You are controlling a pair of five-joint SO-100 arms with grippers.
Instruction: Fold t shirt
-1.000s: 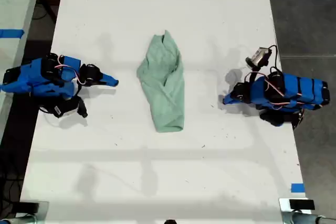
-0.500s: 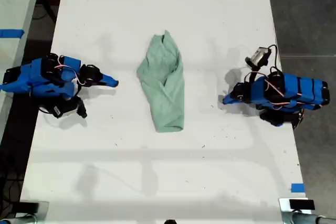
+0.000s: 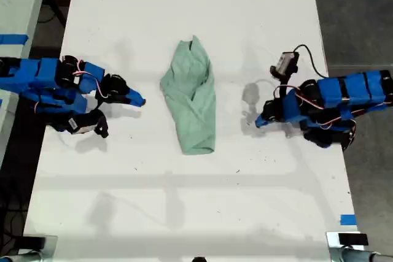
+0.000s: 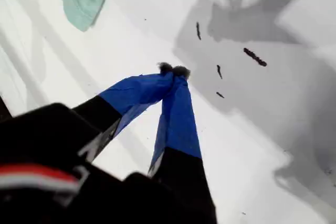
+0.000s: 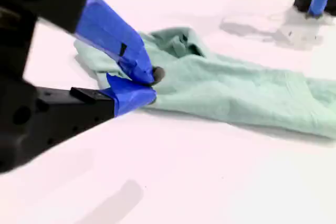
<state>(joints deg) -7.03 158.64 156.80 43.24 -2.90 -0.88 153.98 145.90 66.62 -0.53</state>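
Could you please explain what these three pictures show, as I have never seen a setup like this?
I am two blue robot arms at opposite sides of a white table. One picture looks down from overhead; the other two come from a camera on each arm. A wrinkled pale mint-green cloth t shirt lies bundled between the arms. My first end effector, at the exterior view's right, is shut and holds nothing. My second end effector, at the exterior view's left, is also shut, just short of the shirt.

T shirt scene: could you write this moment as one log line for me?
t shirt: bundled mid-table, untouched | my first gripper: shut, apart from it | my second gripper: shut, apart from it
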